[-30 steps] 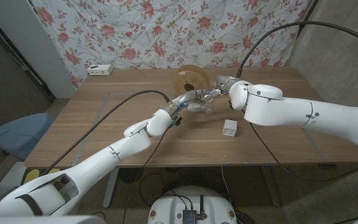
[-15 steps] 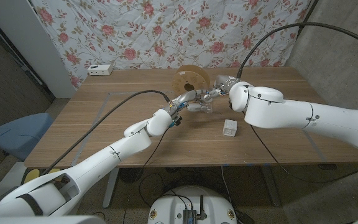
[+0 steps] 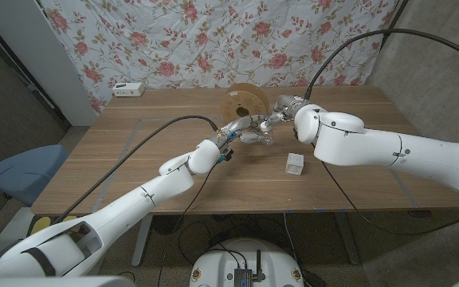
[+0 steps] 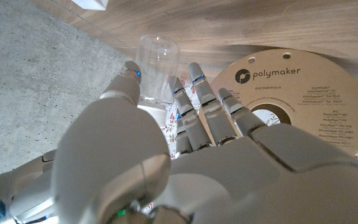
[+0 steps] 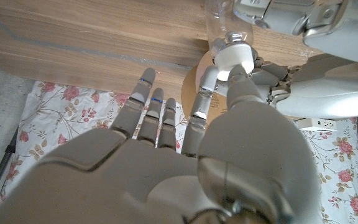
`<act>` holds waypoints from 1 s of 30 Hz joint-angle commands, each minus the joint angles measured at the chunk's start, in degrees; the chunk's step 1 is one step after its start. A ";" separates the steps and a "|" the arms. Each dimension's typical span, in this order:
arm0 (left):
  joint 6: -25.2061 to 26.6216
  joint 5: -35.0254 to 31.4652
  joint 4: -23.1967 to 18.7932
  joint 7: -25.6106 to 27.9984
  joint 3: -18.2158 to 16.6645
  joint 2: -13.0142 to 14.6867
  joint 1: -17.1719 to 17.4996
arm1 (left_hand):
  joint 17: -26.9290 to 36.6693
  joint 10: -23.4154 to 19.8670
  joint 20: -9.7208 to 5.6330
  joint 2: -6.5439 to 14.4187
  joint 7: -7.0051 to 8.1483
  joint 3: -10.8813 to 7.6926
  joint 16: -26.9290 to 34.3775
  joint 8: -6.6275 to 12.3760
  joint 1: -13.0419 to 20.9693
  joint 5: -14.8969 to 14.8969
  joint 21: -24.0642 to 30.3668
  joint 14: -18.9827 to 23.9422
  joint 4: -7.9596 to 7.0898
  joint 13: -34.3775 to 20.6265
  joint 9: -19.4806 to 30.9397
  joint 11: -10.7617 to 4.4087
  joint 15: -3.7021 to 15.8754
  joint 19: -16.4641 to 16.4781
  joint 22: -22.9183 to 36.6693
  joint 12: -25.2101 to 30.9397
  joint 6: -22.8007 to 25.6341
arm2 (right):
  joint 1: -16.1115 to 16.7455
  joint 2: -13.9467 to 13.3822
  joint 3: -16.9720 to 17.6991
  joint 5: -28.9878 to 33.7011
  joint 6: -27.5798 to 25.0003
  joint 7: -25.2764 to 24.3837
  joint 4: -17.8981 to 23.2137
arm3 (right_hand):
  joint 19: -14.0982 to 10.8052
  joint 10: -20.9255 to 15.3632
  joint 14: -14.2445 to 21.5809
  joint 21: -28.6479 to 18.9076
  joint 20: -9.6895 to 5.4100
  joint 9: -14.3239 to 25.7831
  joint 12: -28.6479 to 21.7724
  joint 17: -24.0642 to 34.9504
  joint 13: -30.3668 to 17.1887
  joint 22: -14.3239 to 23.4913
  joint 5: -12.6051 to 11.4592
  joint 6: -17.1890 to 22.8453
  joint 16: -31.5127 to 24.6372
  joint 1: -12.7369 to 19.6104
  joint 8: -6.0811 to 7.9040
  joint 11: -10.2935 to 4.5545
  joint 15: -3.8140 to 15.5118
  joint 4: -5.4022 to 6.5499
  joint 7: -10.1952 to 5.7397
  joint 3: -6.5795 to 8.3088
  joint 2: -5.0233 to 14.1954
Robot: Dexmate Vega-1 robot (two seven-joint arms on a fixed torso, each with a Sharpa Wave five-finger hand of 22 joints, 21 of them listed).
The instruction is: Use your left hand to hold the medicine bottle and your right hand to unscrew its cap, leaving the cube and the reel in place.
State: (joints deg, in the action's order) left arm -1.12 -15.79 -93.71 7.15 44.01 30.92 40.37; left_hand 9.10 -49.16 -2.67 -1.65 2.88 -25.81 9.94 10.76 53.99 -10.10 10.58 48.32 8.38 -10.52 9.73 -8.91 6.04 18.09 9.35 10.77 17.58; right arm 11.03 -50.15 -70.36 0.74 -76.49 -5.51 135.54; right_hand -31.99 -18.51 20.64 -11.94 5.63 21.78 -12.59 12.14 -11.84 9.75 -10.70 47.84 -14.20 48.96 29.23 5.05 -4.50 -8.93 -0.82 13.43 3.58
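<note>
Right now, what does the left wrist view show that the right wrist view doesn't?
Left wrist view alone: the printed label on the tan cardboard filament reel and the clear plastic medicine bottle's transparent body, with the left hand around it. Right wrist view alone: the bottle's white cap, pinched by the right hand, and the floral curtain. Both show bottle, reel, wooden table.

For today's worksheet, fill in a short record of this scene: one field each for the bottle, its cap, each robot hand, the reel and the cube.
bottle: clear medicine bottle, held above the wooden table
cap: white cap, on the bottle's neck
left hand: left hand grips the bottle's body
right hand: right hand pinches the cap
reel: reel stands on edge behind the hands
cube: white cube on the table, apart from both hands
</note>
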 commanded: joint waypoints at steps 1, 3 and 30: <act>-0.14 0.10 0.51 -0.05 0.10 -0.21 -0.37 | 0.05 -0.31 -5.02 0.20 0.27 -0.54 -0.05 -0.14 -0.30 -0.17 0.03 0.60 -0.01 -0.21 0.31 0.07 5.52 -0.17 0.16 0.33 0.05 | -0.69 0.06 -0.07 -0.26 -0.08 1.85 -0.50 | 0.42 0.58 -0.73 0.32 0.37 -0.12 0.62 0.20 -0.18 0.24 0.27 -2.22 0.20 -0.81 -0.83 0.64 -0.23 0.49 0.42 -0.09 -0.36; -0.68 0.20 0.79 -0.12 0.15 -0.18 -0.49 | 0.06 -0.37 -5.02 0.20 0.28 -0.53 -0.03 -0.13 -0.31 -0.17 0.04 0.63 -0.01 -0.21 0.31 0.05 5.53 -0.14 0.16 0.35 0.06 | -0.87 0.10 -0.06 -0.41 -0.08 2.19 -0.62 | 0.67 0.82 -1.08 0.44 0.54 -0.26 0.79 0.19 -0.20 0.25 0.31 -3.52 0.40 -1.35 -1.29 0.86 -0.57 0.70 0.81 -0.39 -0.64; -0.79 0.12 2.04 -0.06 0.24 -0.67 -1.45 | 0.08 -0.39 -5.04 0.21 0.27 -0.64 0.01 -0.12 -0.14 -0.17 0.04 0.75 0.08 -0.21 0.31 0.00 5.67 -0.14 0.16 0.36 0.08 | -0.32 -0.85 2.38 -1.21 2.42 4.29 -1.49 | 3.44 4.77 -3.72 1.05 1.88 -1.72 1.82 -0.18 -0.33 0.28 0.11 -13.87 2.04 -8.67 -6.02 3.46 -2.83 3.17 4.07 -3.48 -2.60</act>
State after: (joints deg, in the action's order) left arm -2.06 -15.57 -91.95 6.98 44.24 30.44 39.23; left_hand 9.11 -49.04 -2.67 -1.66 2.87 -26.05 9.94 10.76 53.99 -10.10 10.58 48.32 8.62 -10.55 9.73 -8.78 6.04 18.10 9.35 10.82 17.59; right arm 9.91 -50.53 -69.44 -0.28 -75.66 -1.92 134.42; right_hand -28.95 -13.99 17.35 -11.01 7.62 19.98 -10.99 11.98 -11.84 9.75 -10.37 34.42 -12.28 40.56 23.49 8.49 -7.17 -5.69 3.00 10.19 1.07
